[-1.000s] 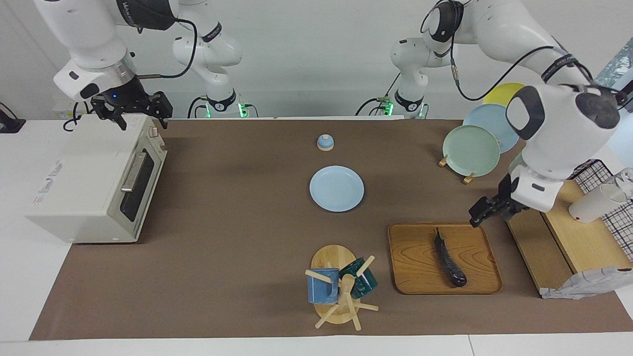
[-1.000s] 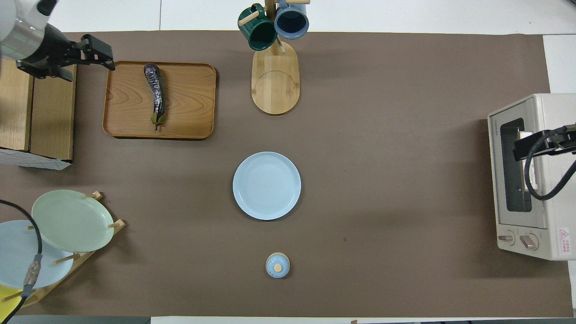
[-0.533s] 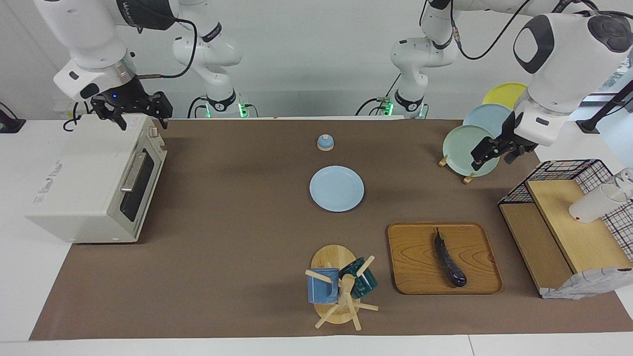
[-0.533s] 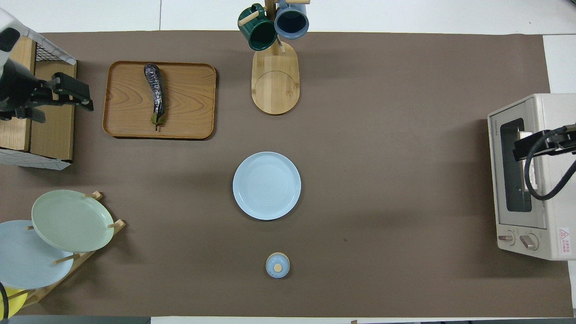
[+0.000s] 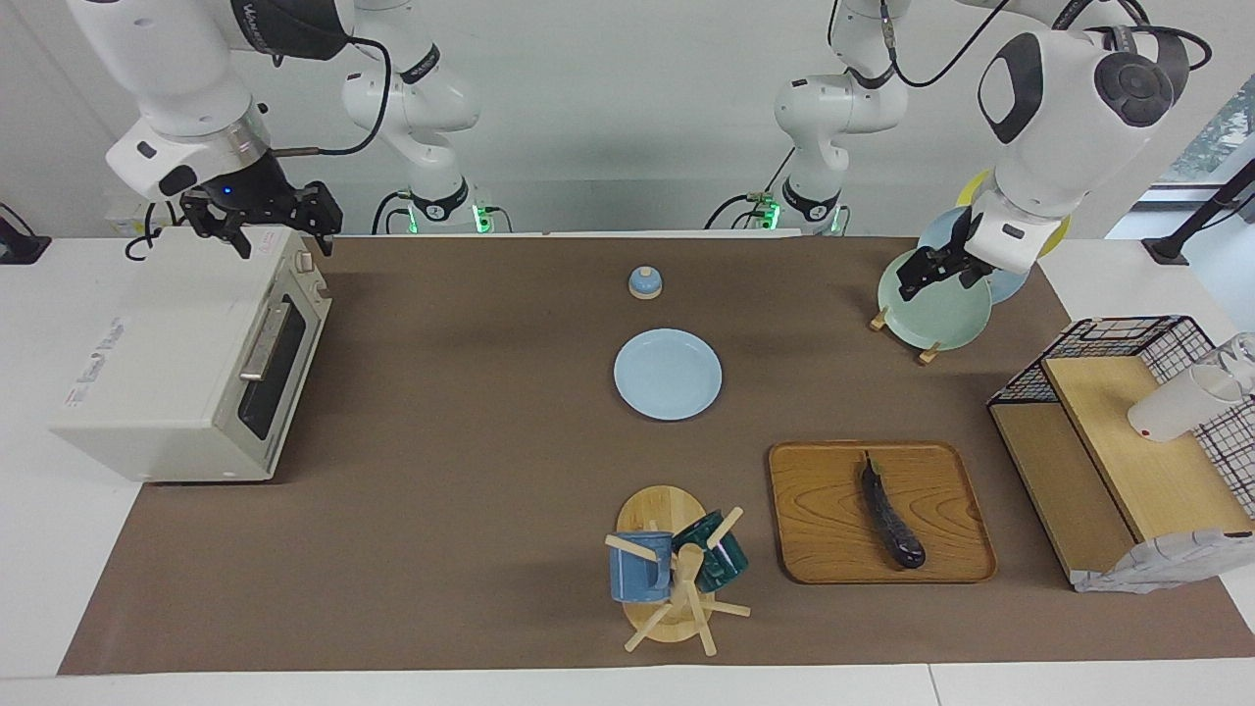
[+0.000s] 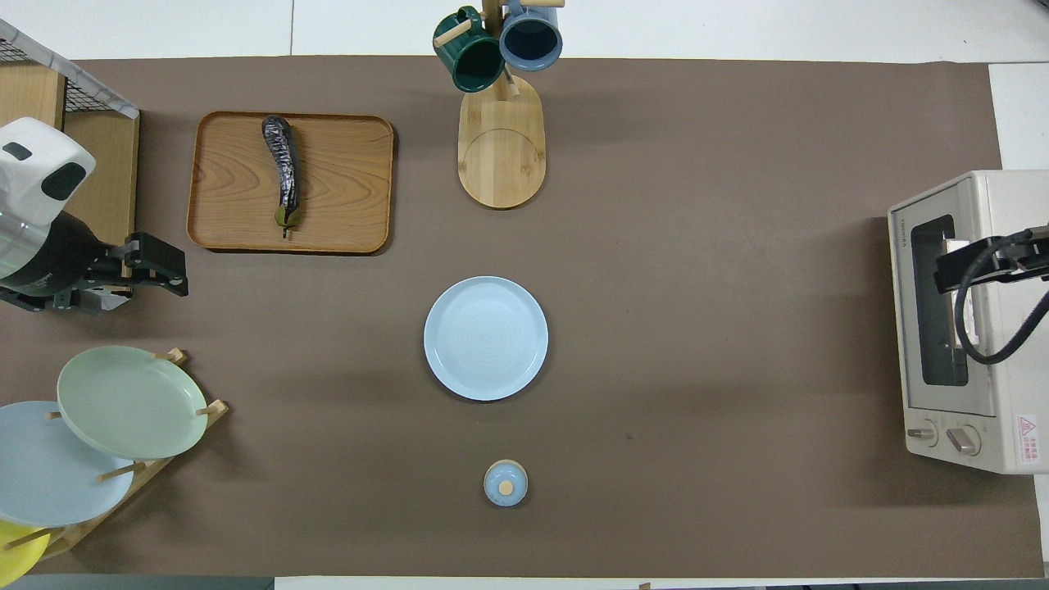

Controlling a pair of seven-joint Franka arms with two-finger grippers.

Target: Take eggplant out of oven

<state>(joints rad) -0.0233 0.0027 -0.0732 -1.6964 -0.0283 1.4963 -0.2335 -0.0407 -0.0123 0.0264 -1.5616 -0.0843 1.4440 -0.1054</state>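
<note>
Eggplant on the tray, oven door closed.

The eggplant [image 5: 890,515] lies loose on the wooden tray [image 5: 814,510] toward the left arm's end of the table, well apart from the oven [image 5: 186,358] at the right arm's end. The left gripper [image 5: 929,270] hangs empty, fingers spread, over the table between the tray and the plate rack [image 5: 931,299]. The right gripper [image 5: 265,221] waits over the oven's top, fingers spread, holding nothing.

You have the eggplant [image 6: 283,170] lying crosswise on the wooden tray [image 6: 344,184], clear of the oven [image 6: 967,324] at the right arm's end of the table [image 6: 697,246]. Left claw [image 6: 147,270] hangs empty beside the tray; right claw [image 6: 983,266] sits over the oven.
</note>
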